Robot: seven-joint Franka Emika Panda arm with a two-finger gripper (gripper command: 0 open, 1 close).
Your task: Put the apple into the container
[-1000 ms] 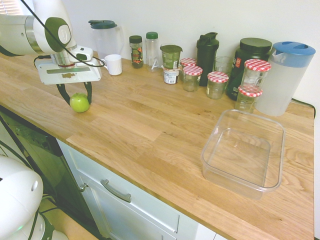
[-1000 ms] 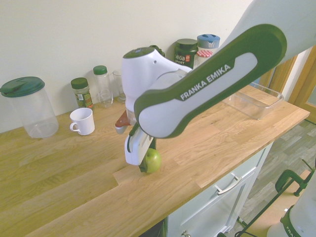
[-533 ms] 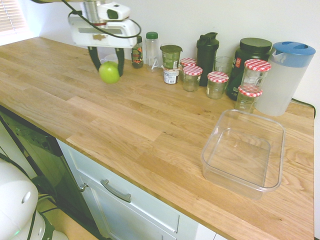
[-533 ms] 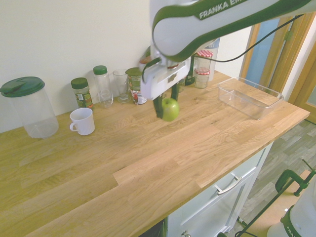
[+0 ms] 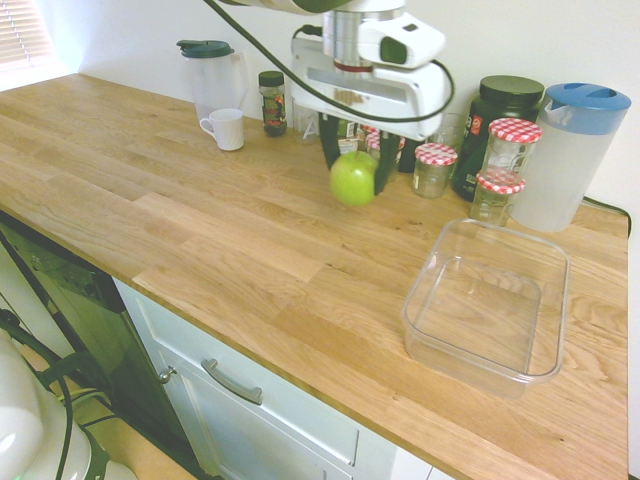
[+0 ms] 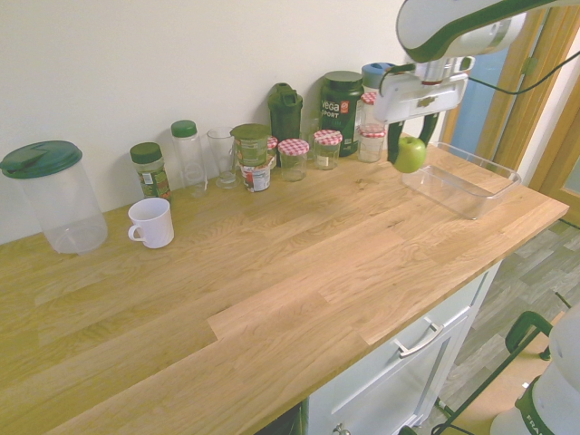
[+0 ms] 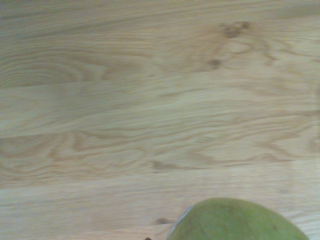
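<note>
My gripper (image 5: 356, 172) is shut on the green apple (image 5: 354, 178) and holds it in the air above the wooden counter, in front of the row of jars. The second exterior view has the apple (image 6: 410, 153) hanging just short of the near end of the container (image 6: 471, 186). The container (image 5: 488, 305) is a clear, shallow plastic tub lying empty on the counter, to the right of the apple in the first exterior view. The wrist view shows the top of the apple (image 7: 235, 220) over bare wood grain.
Along the wall stand several jars with red-checked lids (image 5: 435, 166), a dark shaker bottle (image 5: 414, 100), a black tub (image 5: 500, 125) and a clear pitcher with a blue lid (image 5: 570, 150). A white mug (image 5: 226, 128) and another pitcher (image 5: 212, 72) sit further left.
The gripper has lifted the apple off the counter's left part and carried it to the right along the counter, close to the container. The container has not moved.
</note>
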